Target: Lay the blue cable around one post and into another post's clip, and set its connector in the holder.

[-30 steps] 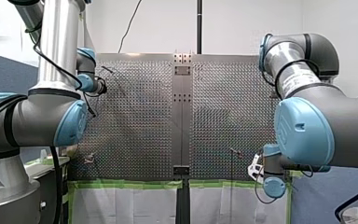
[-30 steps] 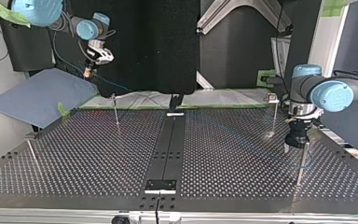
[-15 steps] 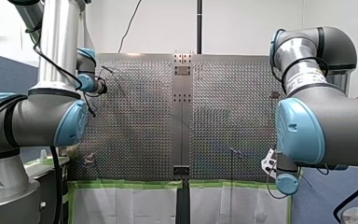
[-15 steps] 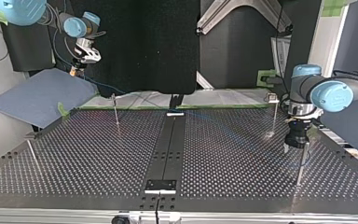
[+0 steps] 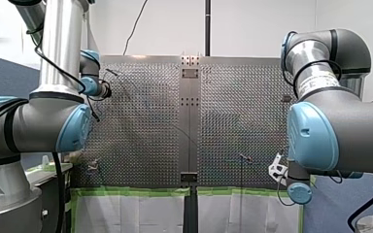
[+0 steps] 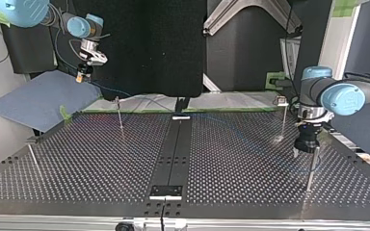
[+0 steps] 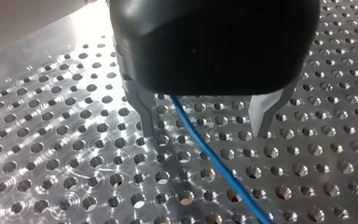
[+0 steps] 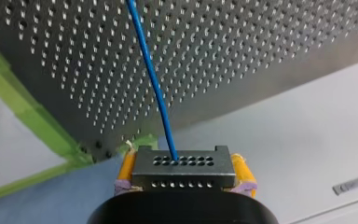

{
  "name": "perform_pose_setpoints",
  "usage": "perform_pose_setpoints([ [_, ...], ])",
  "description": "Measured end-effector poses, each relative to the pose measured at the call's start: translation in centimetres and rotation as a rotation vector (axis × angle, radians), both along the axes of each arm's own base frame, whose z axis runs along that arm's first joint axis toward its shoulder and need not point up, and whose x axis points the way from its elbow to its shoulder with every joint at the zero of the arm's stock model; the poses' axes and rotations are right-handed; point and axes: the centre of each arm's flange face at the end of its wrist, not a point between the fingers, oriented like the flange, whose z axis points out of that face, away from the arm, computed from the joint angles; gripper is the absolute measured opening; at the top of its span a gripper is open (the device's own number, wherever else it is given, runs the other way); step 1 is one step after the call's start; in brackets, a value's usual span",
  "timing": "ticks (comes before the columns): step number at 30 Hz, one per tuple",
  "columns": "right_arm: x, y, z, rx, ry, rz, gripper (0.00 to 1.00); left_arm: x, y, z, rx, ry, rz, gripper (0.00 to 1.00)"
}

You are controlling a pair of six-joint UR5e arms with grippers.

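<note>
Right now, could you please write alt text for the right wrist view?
My right tool, with yellow pads, clamps the dark connector; the blue cable runs from it ahead over the perforated table, whose edge carries green tape.

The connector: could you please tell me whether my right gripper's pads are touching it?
Touching. The right wrist view shows the right gripper's yellow pads pressed against both sides of the connector, no gap visible.

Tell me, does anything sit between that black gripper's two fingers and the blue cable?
Nothing visible does. My left gripper is open, and the blue cable runs between its fingers, touching neither, with only the perforated table beneath.
</note>
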Motion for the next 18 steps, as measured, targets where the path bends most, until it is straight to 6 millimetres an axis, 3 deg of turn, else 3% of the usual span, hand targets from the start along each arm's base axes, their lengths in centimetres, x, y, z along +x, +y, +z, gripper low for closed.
perform_pose_setpoints([
  [18,1.0,0.0,0.1,-0.027,0.004,0.074,0.0,0.0,-0.1,0.0,-0.002,0.003,0.005,1.0],
])
